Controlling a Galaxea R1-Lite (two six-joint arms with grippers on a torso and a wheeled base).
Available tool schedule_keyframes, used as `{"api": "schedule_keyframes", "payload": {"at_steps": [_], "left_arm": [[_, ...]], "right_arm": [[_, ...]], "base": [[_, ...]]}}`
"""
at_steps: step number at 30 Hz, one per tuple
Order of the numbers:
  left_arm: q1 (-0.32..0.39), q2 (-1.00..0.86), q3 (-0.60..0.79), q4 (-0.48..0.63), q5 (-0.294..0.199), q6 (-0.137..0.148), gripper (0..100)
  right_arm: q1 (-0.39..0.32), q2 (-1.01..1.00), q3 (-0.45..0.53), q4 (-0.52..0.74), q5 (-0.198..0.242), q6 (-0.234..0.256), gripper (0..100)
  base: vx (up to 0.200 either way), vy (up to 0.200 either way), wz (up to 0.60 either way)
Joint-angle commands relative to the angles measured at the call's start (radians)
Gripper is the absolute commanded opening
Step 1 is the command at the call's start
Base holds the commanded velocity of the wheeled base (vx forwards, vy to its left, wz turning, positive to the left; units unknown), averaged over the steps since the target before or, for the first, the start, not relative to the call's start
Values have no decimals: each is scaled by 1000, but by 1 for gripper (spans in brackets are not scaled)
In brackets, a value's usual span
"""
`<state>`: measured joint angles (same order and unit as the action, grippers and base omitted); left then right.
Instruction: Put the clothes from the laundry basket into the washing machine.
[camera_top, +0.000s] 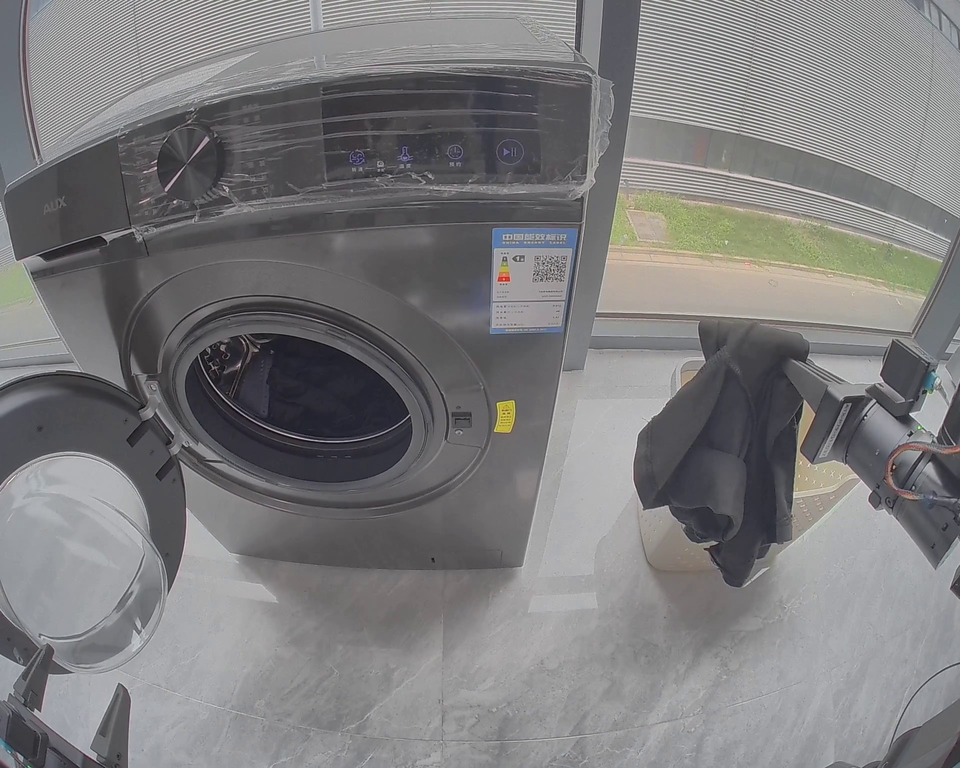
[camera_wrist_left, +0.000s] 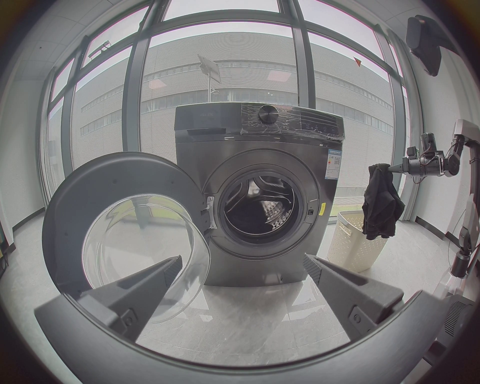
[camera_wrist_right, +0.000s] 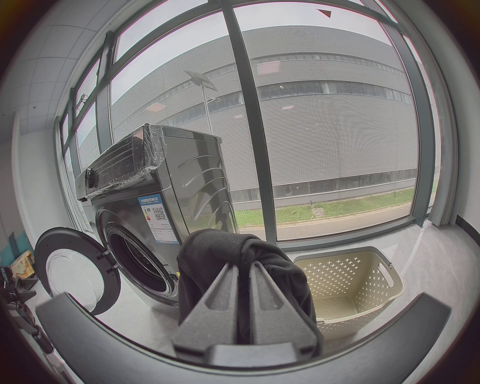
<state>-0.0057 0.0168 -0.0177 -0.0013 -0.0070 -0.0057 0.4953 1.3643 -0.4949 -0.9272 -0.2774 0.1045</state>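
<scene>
Got my right gripper (camera_top: 797, 372) clamped tight on 1 dark garment (camera_top: 720, 450) dangling above the laundry basket (camera_top: 662, 548) on the right, next I'd swing it left into the open washing machine (camera_top: 400, 270).

- The grey metal front-loading washing machine (camera_top: 520, 480) has a blue and white rectangular label (camera_top: 532, 279) above and right of its round door opening (camera_top: 300, 405). The label shows a coloured scale and a square code, but the print is too small to read.
- A small yellow sticker (camera_top: 505, 416) is just right of the opening and is not legible.
- Blue lit symbols (camera_top: 430, 155) are on the black panel above the opening.
- Short pale lettering (camera_top: 54, 206) is on the dark drawer front, above and left of the opening.
</scene>
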Motion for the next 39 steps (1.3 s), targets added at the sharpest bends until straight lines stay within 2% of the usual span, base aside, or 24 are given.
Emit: {"api": "schedule_keyframes", "payload": {"at_steps": [1,4,10,16,39], "left_arm": [[0,-15,18,0,-1,0,100],[0,-15,18,0,-1,0,100],[0,-15,18,0,-1,-2,100],[0,-15,18,0,-1,0,100],[0,-15,18,0,-1,-2,100]], "right_arm": [[0,1,1,-1,0,0,0],[0,3,2,-1,1,0,0],[2,6,2,-1,1,1,0],[2,4,2,-1,1,1,0],[12,4,10,1,3,1,0]], "base": [[0,0,0],[0,0,0],[-200,0,0],[0,0,0],[0,200,0]]}}
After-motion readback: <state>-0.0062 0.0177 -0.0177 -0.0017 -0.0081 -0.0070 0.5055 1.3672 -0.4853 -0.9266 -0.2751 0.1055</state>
